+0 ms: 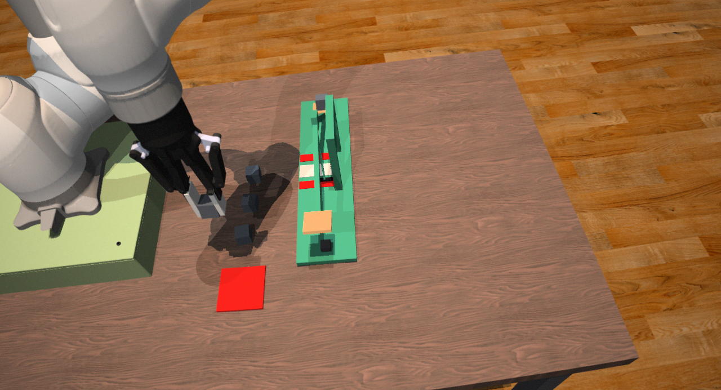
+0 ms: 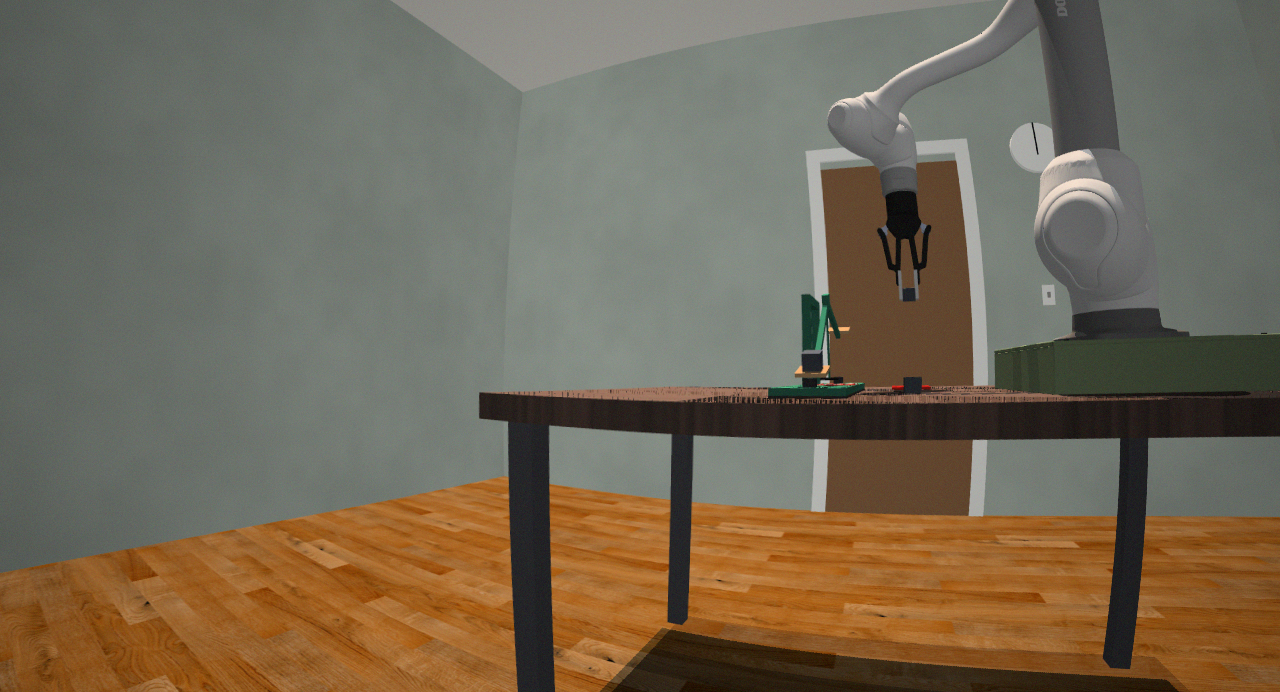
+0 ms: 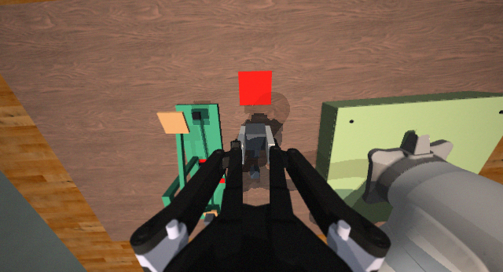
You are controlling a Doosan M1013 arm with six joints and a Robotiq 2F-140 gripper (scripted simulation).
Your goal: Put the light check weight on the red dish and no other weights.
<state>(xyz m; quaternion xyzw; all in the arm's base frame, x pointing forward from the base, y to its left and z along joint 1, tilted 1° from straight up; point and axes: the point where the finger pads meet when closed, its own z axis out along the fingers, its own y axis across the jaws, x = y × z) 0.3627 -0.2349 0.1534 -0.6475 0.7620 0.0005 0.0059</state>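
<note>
My gripper [image 1: 206, 202] is shut on a grey check weight [image 1: 205, 201] and holds it high above the table, left of the balance; it also shows in the wrist view [image 3: 255, 143] and the side view [image 2: 908, 292]. Three more grey weights [image 1: 253, 172] [image 1: 249, 202] [image 1: 243, 234] sit in a row on the table below and to the right of it. The green rocker balance [image 1: 325, 186] has a weight on its far pan [image 1: 320, 101]. Its near orange pan [image 1: 317, 221] is empty and raised. The flat red dish [image 1: 241, 288] lies near the front, empty.
The green robot pedestal [image 1: 75, 226] stands at the table's left. A small black block [image 1: 325, 244] sits on the balance base under the near pan. The balance's upright post [image 2: 810, 325] rises well above the table.
</note>
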